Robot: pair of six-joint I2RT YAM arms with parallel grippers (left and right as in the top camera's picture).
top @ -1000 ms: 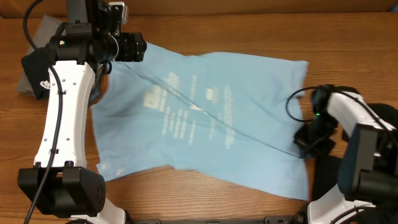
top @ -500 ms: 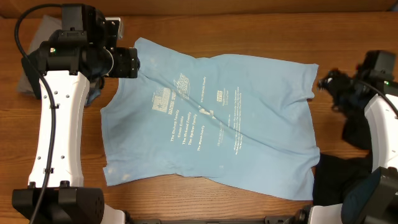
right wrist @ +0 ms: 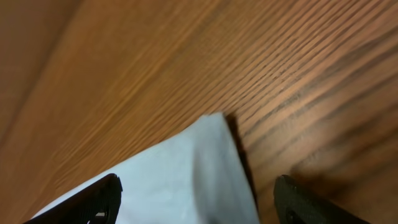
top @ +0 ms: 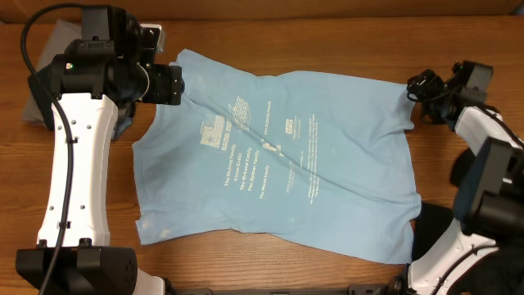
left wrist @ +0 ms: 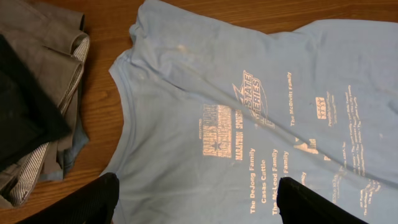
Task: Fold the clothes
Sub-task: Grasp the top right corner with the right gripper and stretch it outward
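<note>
Wooden table (top: 327,37): light blue T-shirt (top: 278,156) lying flat; left jaws, right jaws both spread, empty.

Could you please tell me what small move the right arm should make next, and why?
Probably lower the right gripper and close on the corner of the shirt: its jaws stand open, and that corner lies on the table between them.

Light blue T-shirt (top: 278,156) flat, print-side up, diagonally creased
</note>
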